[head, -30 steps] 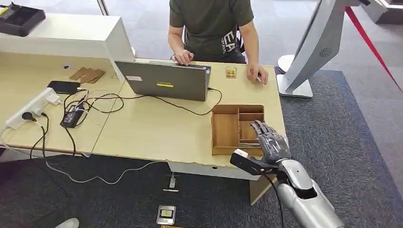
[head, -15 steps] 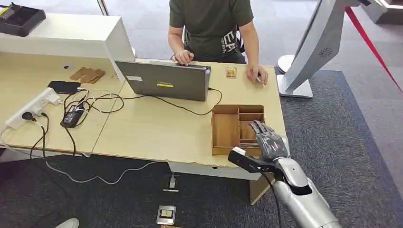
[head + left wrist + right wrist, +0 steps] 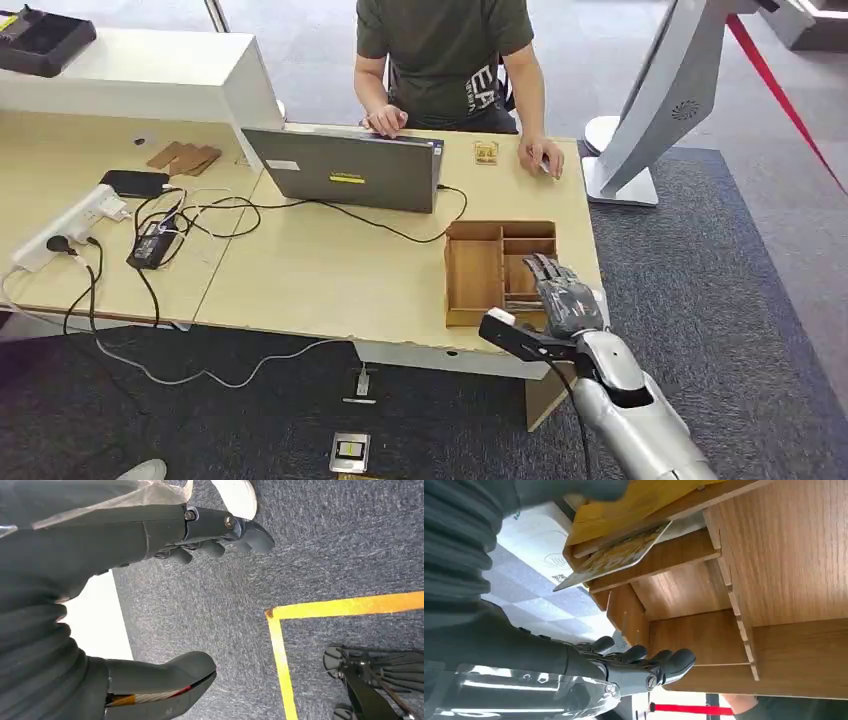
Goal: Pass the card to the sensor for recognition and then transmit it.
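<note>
Card [image 3: 611, 557] lies tilted in wooden tray [image 3: 784, 555], right hand [image 3: 562, 298] fingers spread above.

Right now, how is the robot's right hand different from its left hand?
The right hand reaches over the wooden tray on the desk; the left hand hangs above grey carpet. The right hand's fingers stretch toward a card leaning in the tray; the left hand has nothing near it. Both are dark, open and holding nothing.

Office, desk [image 3: 320, 270] with laptop [image 3: 345, 170], power strip [image 3: 70, 225], grey carpet [image 3: 720, 290]
</note>
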Robot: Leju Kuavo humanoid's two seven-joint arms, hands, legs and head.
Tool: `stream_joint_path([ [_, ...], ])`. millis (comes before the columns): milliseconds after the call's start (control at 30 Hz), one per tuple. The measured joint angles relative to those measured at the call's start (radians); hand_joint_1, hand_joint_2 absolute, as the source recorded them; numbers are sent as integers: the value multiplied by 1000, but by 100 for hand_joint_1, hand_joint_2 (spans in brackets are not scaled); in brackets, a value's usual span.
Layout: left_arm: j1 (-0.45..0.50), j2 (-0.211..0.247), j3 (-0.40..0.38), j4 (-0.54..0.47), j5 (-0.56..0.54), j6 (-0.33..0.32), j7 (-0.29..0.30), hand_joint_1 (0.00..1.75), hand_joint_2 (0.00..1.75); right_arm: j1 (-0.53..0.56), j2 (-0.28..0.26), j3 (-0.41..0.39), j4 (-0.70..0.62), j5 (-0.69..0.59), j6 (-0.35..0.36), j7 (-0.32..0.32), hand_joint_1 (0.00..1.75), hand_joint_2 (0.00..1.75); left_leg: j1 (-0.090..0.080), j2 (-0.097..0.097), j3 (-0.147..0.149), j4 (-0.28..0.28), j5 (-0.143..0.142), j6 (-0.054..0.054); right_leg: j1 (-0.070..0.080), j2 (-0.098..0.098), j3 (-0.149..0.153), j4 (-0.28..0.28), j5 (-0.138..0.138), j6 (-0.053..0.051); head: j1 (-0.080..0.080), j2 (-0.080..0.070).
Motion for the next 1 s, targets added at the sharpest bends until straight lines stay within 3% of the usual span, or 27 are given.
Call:
stream_joint_path([
  [500,0,0,0,0,0,0,0,0,175,-6,6,0,19,0,5,-1,175,175,0,0,0,0,0,0,0,0,0,0,0,0,0,0],
  [667,1,0,0,0,0,0,3,0,175,-8,6,-3,19,13,-20,35,175,175,0,0,0,0,0,0,0,0,0,0,0,0,0,0],
  [833,2,0,0,0,0,0,3,0,175,-10,-18,-34,-78,21,-14,84,175,175,0,0,0,0,0,0,0,0,0,0,0,0,0,0],
  [1000,2,0,0,0,0,0,3,0,175,-18,-41,-63,-180,30,-13,93,175,175,0,0,0,0,0,0,0,0,0,0,0,0,0,0],
])
